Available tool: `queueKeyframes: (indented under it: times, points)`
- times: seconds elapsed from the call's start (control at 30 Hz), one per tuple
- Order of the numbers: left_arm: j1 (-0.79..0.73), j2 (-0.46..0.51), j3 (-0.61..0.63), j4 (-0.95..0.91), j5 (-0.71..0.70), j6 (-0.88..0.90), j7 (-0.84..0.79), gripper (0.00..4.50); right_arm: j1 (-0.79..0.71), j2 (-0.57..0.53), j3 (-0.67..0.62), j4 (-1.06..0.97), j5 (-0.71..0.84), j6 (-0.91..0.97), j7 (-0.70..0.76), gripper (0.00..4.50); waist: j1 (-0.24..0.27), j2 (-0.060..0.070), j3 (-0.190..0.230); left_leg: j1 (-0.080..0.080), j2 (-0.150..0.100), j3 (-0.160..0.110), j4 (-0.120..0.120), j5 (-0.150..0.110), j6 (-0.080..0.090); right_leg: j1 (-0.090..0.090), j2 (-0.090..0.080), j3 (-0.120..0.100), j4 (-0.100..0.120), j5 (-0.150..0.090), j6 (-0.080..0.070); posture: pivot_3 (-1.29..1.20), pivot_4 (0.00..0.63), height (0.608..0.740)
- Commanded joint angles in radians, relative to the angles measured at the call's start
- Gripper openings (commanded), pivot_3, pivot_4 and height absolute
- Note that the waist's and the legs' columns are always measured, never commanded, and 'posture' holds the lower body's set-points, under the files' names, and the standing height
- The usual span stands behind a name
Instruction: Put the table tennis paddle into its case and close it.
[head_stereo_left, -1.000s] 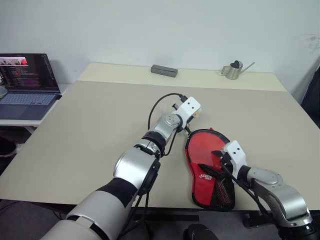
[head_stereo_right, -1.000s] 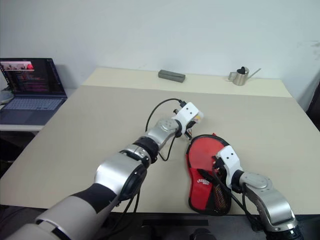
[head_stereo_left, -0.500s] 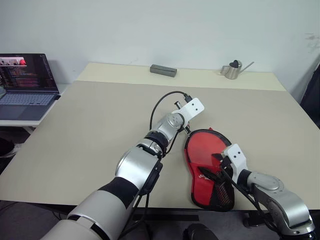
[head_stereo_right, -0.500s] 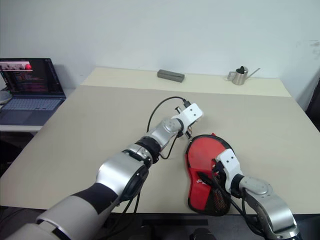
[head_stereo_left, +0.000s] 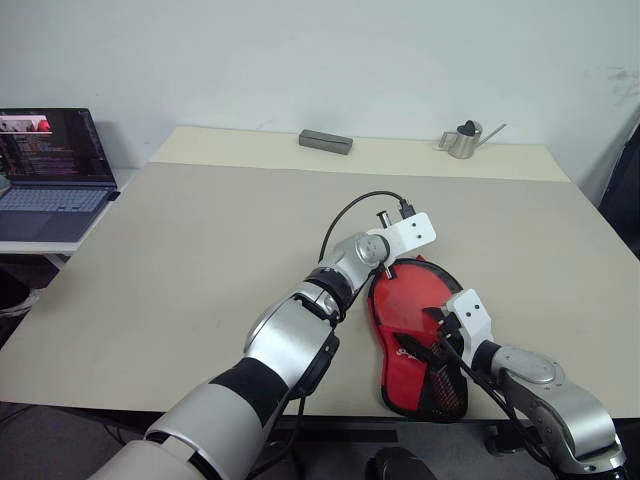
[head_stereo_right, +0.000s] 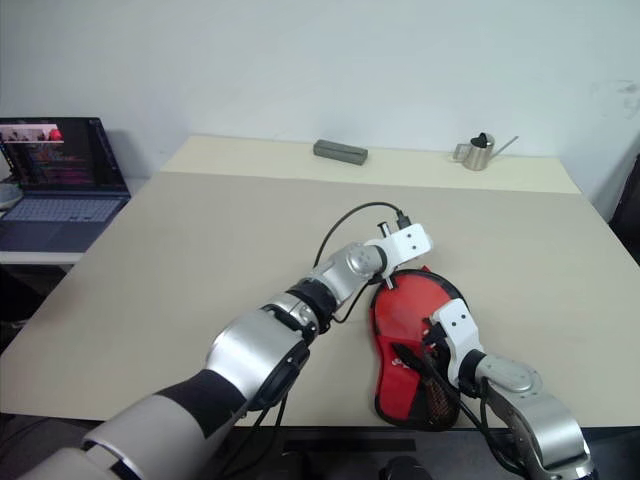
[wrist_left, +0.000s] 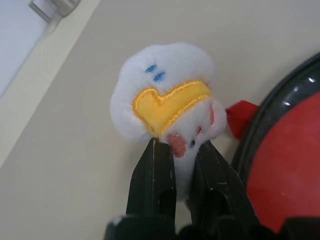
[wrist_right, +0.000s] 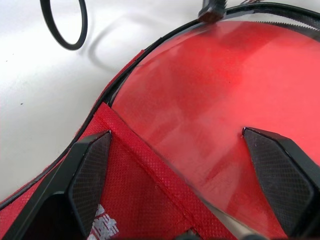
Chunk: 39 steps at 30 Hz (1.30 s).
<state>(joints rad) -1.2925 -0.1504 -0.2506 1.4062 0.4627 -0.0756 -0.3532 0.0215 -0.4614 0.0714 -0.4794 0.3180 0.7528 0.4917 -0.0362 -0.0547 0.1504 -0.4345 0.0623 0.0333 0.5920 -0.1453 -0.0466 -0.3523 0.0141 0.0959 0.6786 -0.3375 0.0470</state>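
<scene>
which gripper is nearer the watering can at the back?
Left. The left gripper holds the plush charm past the case's far end; the right gripper hovers over its near half, farther from the watering can.

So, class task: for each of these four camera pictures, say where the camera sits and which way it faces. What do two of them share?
Left eye view: on the head, looking forward and down over the table; both arms show, the case lies near them.
Right eye view: the head's other eye, same scene and arms.
Left wrist view: along the left gripper, shut on a white plush charm.
Right wrist view: along the open right gripper onto the case's red panel.
Shared: both wrist views show the case's zipper edge.
</scene>
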Motion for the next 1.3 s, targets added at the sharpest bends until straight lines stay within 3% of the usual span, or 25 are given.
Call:
queueKeyframes:
  times: [0.03, 0.1, 0.4, 0.7, 1.0, 1.3]
  points:
    - [0.005, -0.039, -0.017, -0.023, 0.010, -0.019, -0.026, 0.08, 0.058, 0.007, 0.077, 0.075, 0.002, 0.097, -0.003, 4.50, 0.000, 0.000, 0.000, 0.000, 0.000, 0.000, 0.000, 0.000, 0.000, 0.000, 0.000, 0.000, 0.000, 0.000, 0.000, 0.00, 0.150, 0.740]
    - [0.010, -0.039, -0.011, -0.023, 0.003, -0.015, -0.030, 0.08, 0.053, 0.014, 0.078, 0.073, 0.003, 0.099, -0.008, 4.50, 0.000, 0.000, 0.000, 0.000, 0.000, 0.000, 0.000, 0.000, 0.000, 0.000, 0.000, 0.000, 0.000, 0.000, 0.000, 0.00, 0.150, 0.740]
    - [0.009, -0.038, -0.008, -0.031, -0.007, -0.063, -0.085, 3.13, 0.014, 0.042, 0.091, 0.101, -0.002, 0.095, -0.016, 4.50, -0.011, 0.000, 0.000, 0.000, 0.000, 0.000, 0.000, 0.000, 0.000, 0.000, 0.000, 0.000, 0.000, 0.000, 0.000, 0.00, 0.150, 0.740]
    - [-0.045, 0.033, 0.115, -0.104, -0.177, -0.211, -0.314, 3.13, -0.025, 0.059, 0.095, 0.138, 0.009, 0.083, 0.007, 4.50, -0.026, 0.000, 0.000, 0.001, 0.001, 0.000, 0.000, 0.000, 0.000, 0.000, 0.000, 0.001, 0.001, 0.001, 0.000, 0.00, 0.150, 0.740]
    - [0.027, 0.300, 0.220, -0.332, -0.342, -0.137, -0.500, 3.13, -0.030, 0.056, 0.080, 0.159, 0.005, 0.054, 0.031, 4.50, -0.048, 0.002, 0.000, 0.001, 0.001, -0.001, -0.001, 0.000, 0.000, 0.000, 0.002, 0.001, 0.002, 0.000, 0.000, 0.00, 0.150, 0.740]
    - [0.416, 0.583, 0.224, -1.047, -0.590, 0.310, -0.836, 3.13, -0.066, -0.052, -0.049, 0.064, 0.107, 0.073, 0.135, 4.50, -0.042, 0.006, 0.003, 0.000, 0.004, -0.002, -0.001, 0.000, 0.000, 0.001, -0.001, -0.001, 0.002, 0.002, -0.005, 0.00, 0.150, 0.740]
